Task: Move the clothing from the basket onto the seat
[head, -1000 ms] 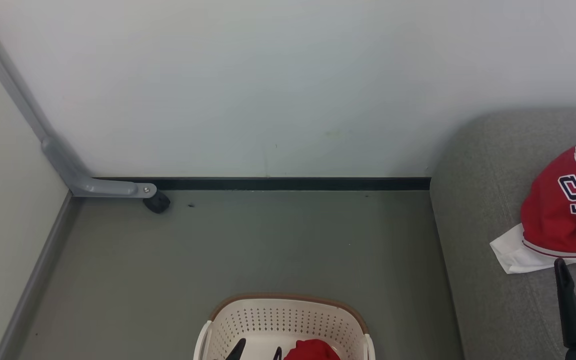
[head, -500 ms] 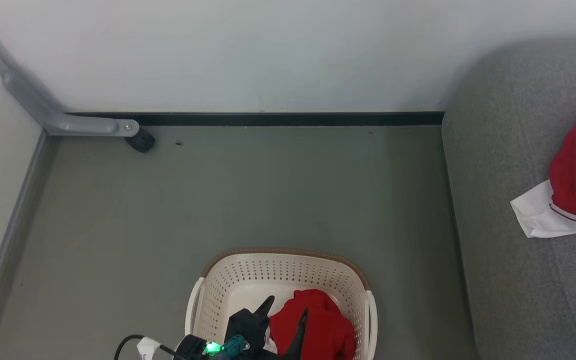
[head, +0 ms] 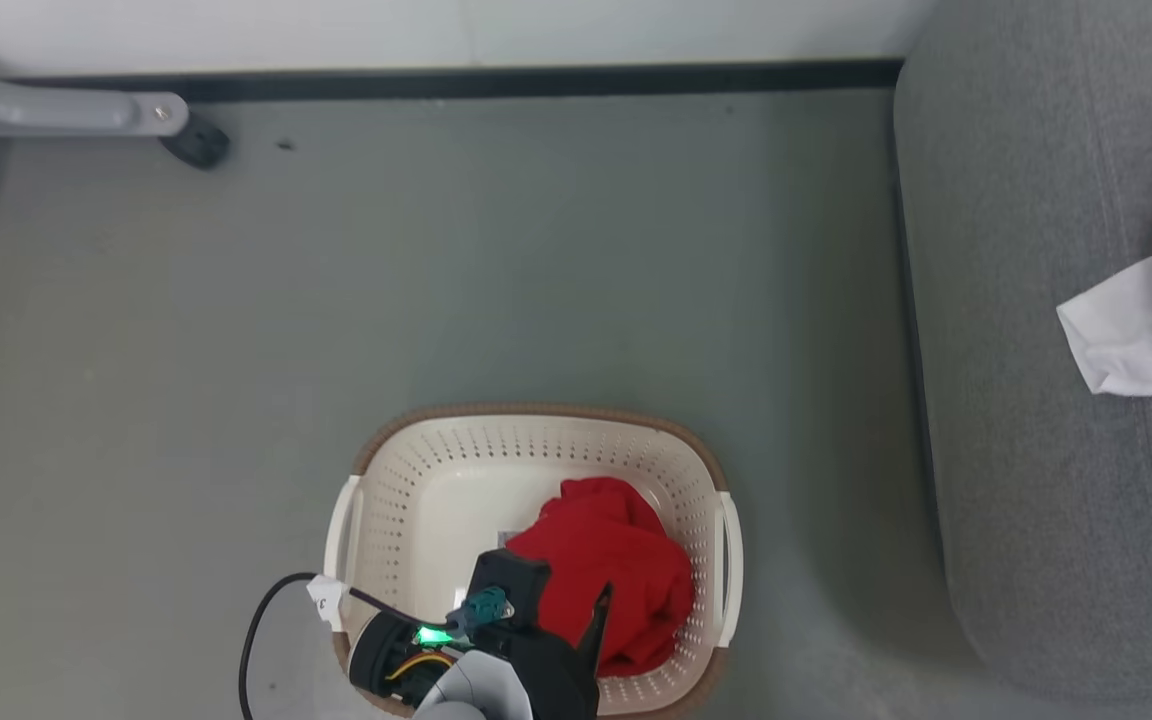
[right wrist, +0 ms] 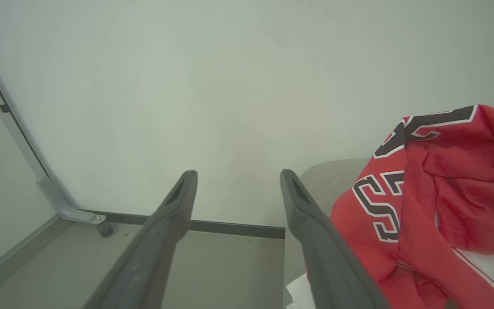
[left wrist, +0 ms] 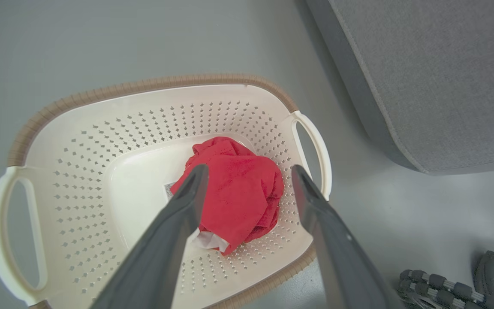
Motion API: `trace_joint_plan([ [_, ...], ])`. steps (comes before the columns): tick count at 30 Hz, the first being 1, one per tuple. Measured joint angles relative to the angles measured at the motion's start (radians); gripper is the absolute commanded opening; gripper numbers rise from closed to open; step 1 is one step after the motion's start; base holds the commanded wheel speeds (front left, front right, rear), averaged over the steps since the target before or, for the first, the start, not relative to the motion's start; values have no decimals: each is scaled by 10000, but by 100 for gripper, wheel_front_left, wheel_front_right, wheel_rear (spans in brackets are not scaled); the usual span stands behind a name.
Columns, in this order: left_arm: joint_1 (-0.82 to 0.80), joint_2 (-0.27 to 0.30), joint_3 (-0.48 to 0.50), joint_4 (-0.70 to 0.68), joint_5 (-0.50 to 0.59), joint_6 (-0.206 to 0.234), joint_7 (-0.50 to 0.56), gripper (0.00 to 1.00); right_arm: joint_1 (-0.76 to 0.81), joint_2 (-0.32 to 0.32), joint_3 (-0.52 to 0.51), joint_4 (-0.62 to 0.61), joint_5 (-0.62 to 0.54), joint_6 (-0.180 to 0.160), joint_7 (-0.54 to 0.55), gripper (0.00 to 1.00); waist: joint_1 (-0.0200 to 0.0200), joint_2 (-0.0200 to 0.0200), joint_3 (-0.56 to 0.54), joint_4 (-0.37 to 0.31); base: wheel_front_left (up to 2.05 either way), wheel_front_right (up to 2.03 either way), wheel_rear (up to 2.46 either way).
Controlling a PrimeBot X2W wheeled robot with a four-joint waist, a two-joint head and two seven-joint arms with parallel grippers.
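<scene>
A grey metal bar (head: 56, 110) with a black round foot (head: 198, 145) lies in the smooth grey-green floor's (head: 536, 250) far left corner.

The basket (head: 406, 480) was cream with rows of little holes, a brown rim and white handles. The cloth (left wrist: 238, 184) in it was plain red. The jersey (right wrist: 444, 193) was red too, with white trim, thin red stripes and dark numbers edged in white. The seat (head: 1036, 500) was grey. The floor (head: 436, 250) was grey-green and the wall (right wrist: 230, 86) was white. The left gripper (left wrist: 249, 171) and the right gripper (right wrist: 238, 174) were dark grey.
</scene>
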State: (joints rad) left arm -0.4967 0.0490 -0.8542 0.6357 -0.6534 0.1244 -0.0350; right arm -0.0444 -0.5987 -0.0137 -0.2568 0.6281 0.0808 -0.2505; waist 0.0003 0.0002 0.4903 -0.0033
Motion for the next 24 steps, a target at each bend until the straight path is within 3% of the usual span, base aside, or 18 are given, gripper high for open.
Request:
trace_joint_plan([
  [15,-1674,-19,-261,1981,-1490,0,1227,100,-1655,142,-311,-932,750,341,-63,100,-1,1,2117,-989,0,0,0],
  [24,-2456,-15,-316,3024,-1789,0,1542,100,-2152,337,-410,-924,965,424,-63,100,-1,1,3205,-1805,0,0,0],
])
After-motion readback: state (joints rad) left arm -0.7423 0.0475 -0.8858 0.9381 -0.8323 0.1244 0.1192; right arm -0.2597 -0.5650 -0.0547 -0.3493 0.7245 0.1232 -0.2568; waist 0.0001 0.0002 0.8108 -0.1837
